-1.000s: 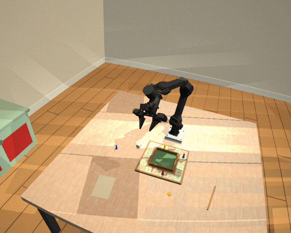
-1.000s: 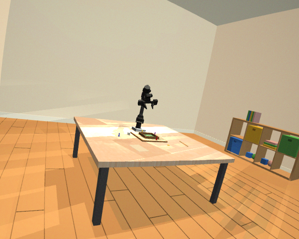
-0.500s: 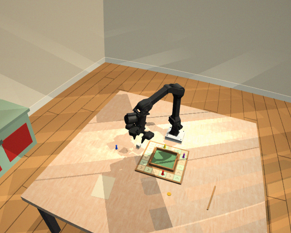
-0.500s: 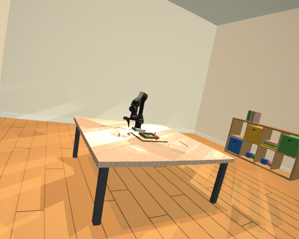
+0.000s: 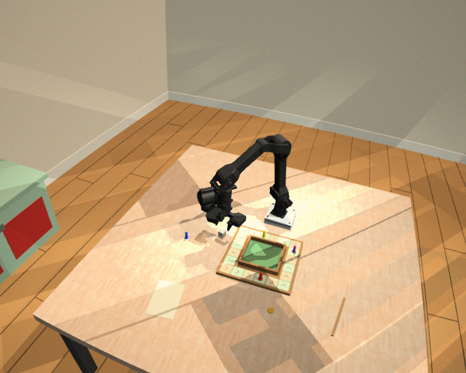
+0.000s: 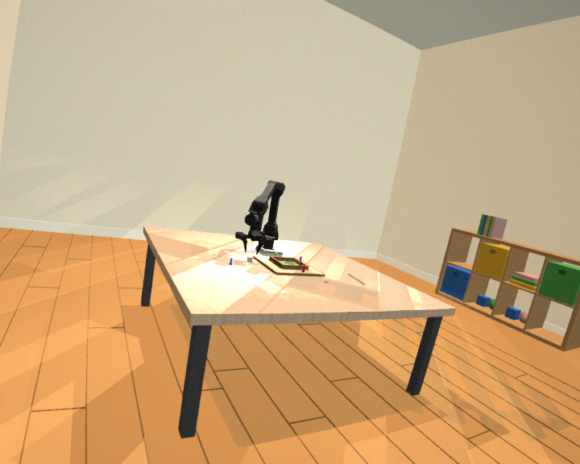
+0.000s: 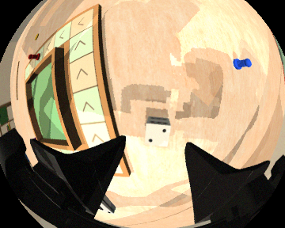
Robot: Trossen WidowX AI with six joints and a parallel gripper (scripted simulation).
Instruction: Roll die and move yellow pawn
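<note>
The white die [image 5: 221, 233] [image 6: 249, 258] [image 7: 157, 134] rests on the table beside the board; its face towards the wrist camera shows two pips. My gripper [image 5: 224, 225] [image 6: 251, 252] [image 7: 156, 143] is open and empty, pointing down above the die, which shows between the fingertips in the wrist view. The brown-walled tray [image 5: 259, 268] [image 7: 63, 95] with a green floor sits in the middle of the board [image 5: 227, 267] [image 7: 82, 73] and holds no die. The yellow pawn [image 5: 264, 234] [image 6: 275, 254] stands on the board's arm-side row and is not seen in the wrist view.
A purple pawn [image 5: 294, 249] and a red pawn [image 5: 260, 276] [image 6: 304, 268] [image 7: 34, 56] stand on the board. A blue pawn [image 5: 186, 235] [image 6: 230, 261] [image 7: 242, 63] stands on the table. A pale sheet [image 5: 166, 298], a yellow disc [image 5: 270, 310] and a thin stick [image 5: 338, 316] lie farther out.
</note>
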